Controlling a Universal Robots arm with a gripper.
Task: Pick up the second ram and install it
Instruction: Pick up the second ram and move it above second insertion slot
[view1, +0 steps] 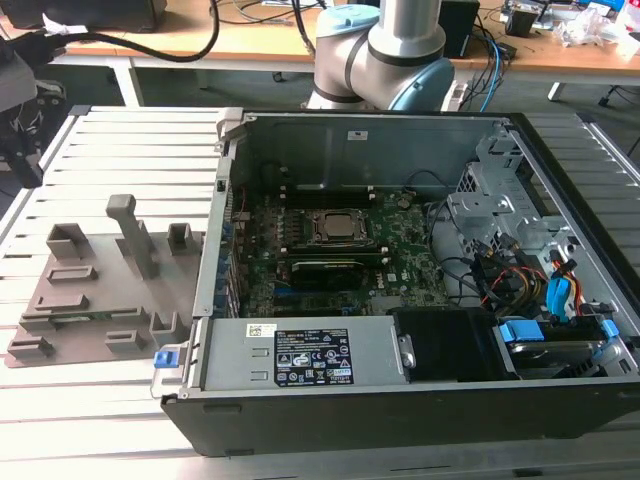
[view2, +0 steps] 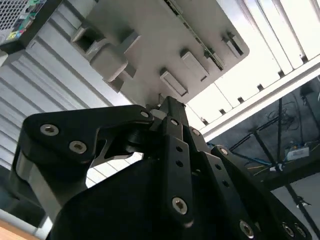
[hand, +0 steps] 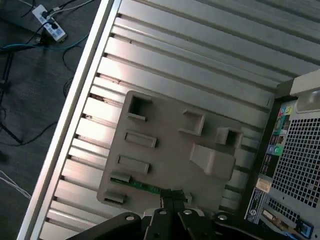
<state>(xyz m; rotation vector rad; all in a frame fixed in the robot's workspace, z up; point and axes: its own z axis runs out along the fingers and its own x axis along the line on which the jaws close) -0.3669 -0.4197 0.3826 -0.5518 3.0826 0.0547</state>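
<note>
The long, narrow green circuit-board ram stick (hand: 139, 186) lies flat along one edge of the grey moulded plastic holder tray (hand: 170, 150), seated between small raised grey clips. In the second wrist view the ram (view2: 202, 45) shows as a thin green line running between those clips on the tray (view2: 150, 35).

The black two-fingered gripper (hand: 173, 196) hangs high above the table. Its fingertips are pressed together with nothing between them, and they are well above the stick. They touch neither the stick nor the tray. In the second wrist view the gripper (view2: 166, 102) narrows to one closed point aimed at the tray.

The tray (view1: 90, 290) rests on the ribbed silver aluminium table (view1: 120, 150), just to the exterior view's left of the open black computer case (view1: 400, 420). Inside the case lies the green motherboard (view1: 400, 262) (with the square silver CPU (view1: 340, 228) at its middle).
</note>
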